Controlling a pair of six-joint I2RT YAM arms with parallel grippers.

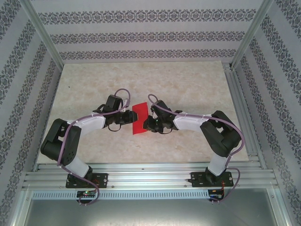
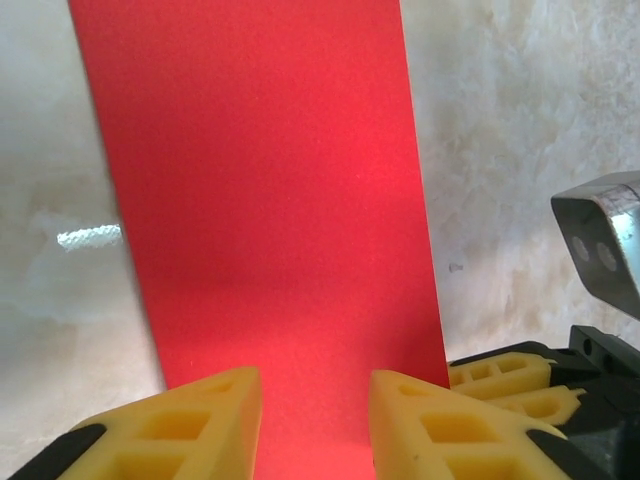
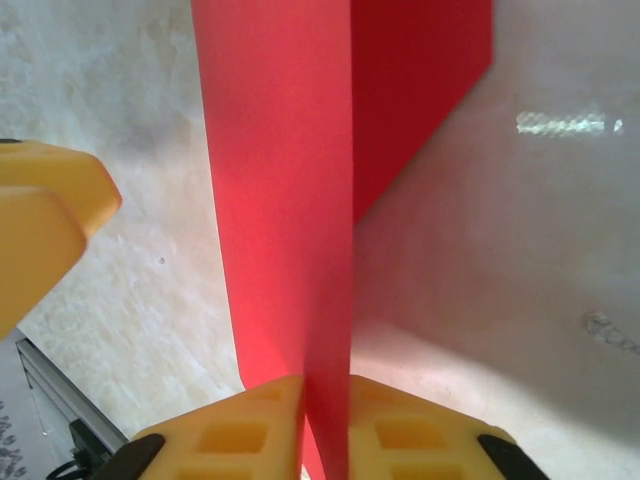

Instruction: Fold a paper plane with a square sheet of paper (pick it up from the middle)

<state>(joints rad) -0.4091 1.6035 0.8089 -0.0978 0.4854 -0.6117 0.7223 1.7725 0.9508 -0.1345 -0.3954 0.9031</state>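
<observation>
Step in hand: judged an early lengthwise fold; no pointed dart shape is formed yet. The thin, plain, bright red square sheet of paper (image 1: pixel 140 118) is found at mid-desk, directly between the two arms. It is seen from above as a narrow strip rather than a full square. The pale marbled desk (image 1: pixel 188 84) is bare around it.

Right pincer (image 1: pixel 148 122): in the right wrist view its yellow fingers (image 3: pixel 400 425) are set close on either side of the sheet (image 3: pixel 280 200). There the sheet is seen nearly edge-on, standing up between them. A darker red panel with a slanted corner is seen behind the lighter face, so two layers are taken to be present. This pincer is judged slightly open around the paper near the fold line.

Left pincer (image 1: pixel 130 117): in the left wrist view its jaws are held part-way apart. The sheet (image 2: pixel 260 200) is seen face-on across the gap and nothing is seen pinched between the pads. It is judged released. The right pincer's fingers (image 2: pixel 500 375) are seen just beside the strip's edge. The strip is not lying flat on the desk but is lifted there.

Next move, as judged: the left jaws are to be brought onto the paper opposite the right pincer. The edges are to be lined up before the crease is pressed. A light, even grip is called for, since thin paper is likely to buckle or slip if tugged from both sides.
</observation>
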